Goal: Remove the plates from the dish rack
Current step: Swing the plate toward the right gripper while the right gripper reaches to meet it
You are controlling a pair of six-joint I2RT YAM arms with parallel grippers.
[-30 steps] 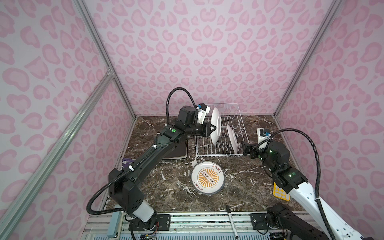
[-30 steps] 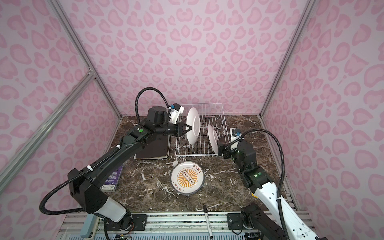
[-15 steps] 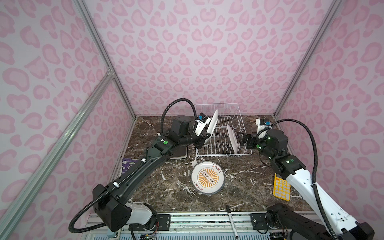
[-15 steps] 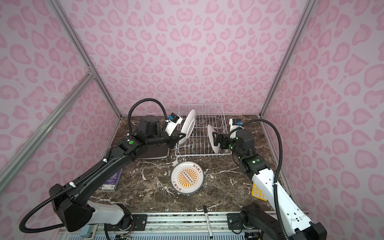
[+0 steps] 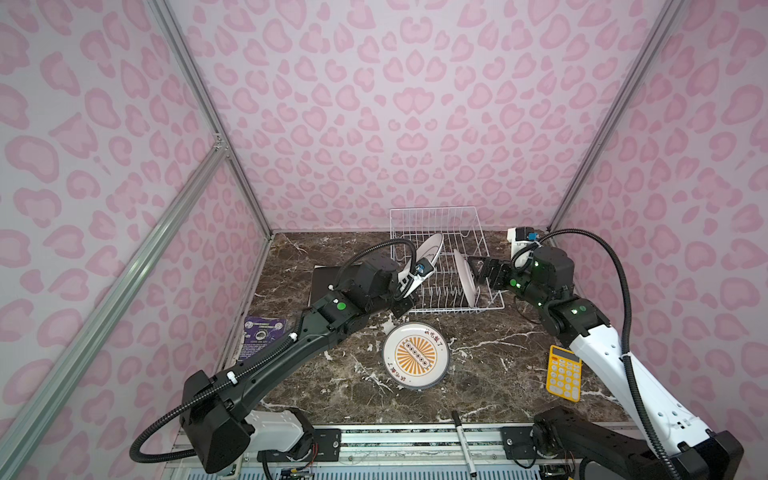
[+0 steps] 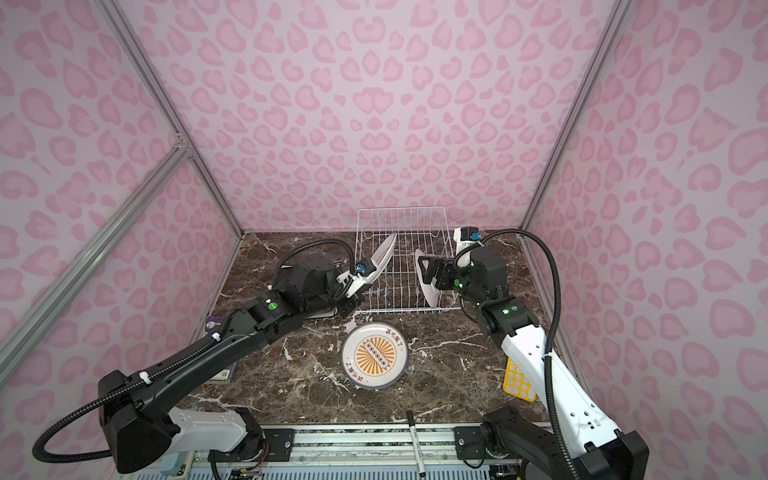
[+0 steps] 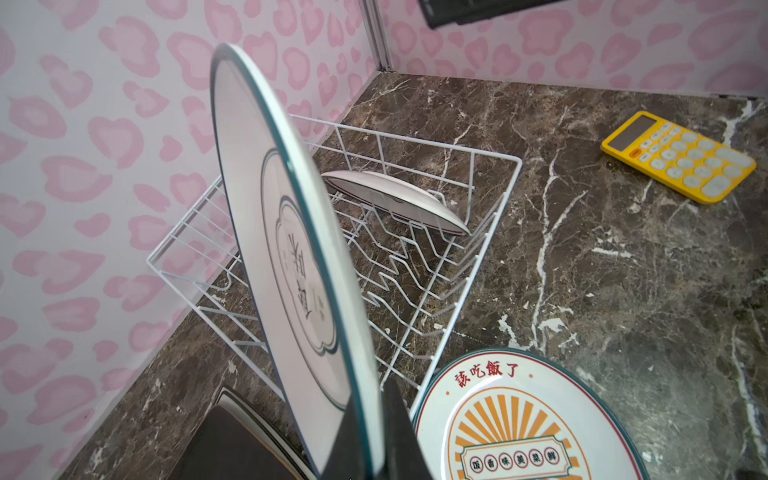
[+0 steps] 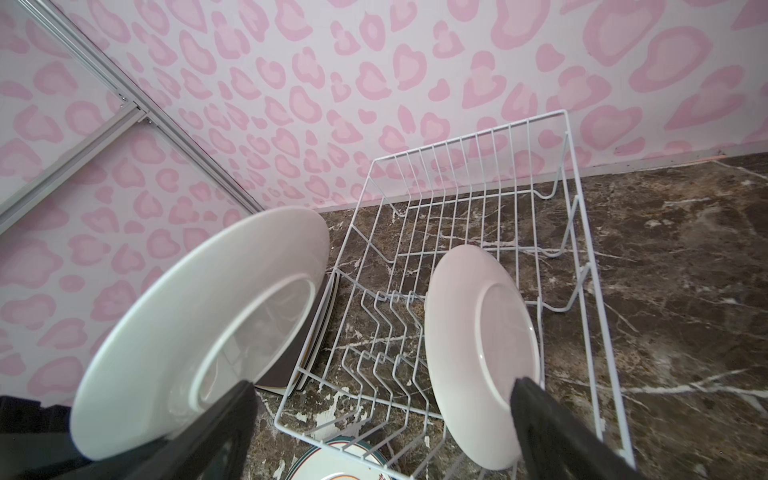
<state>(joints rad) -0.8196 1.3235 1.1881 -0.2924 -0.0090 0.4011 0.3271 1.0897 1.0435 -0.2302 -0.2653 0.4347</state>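
The white wire dish rack stands at the back of the marble table. My left gripper is shut on the rim of a round plate, held tilted over the rack's left edge. One round white plate leans in the rack. My right gripper is open beside and above it, the plate lying close to one finger. An orange sunburst plate lies flat in front of the rack. A dark book lies to the rack's left.
A yellow calculator lies at the right, beside my right arm. A black marker rests on the front rail. A purple card lies by the left wall. Pink patterned walls close in three sides.
My left gripper has drawn its plate out of the rack, leftward and forward, and tilted it. My right gripper moved from the rack's front corner up beside and above the leaning plate.
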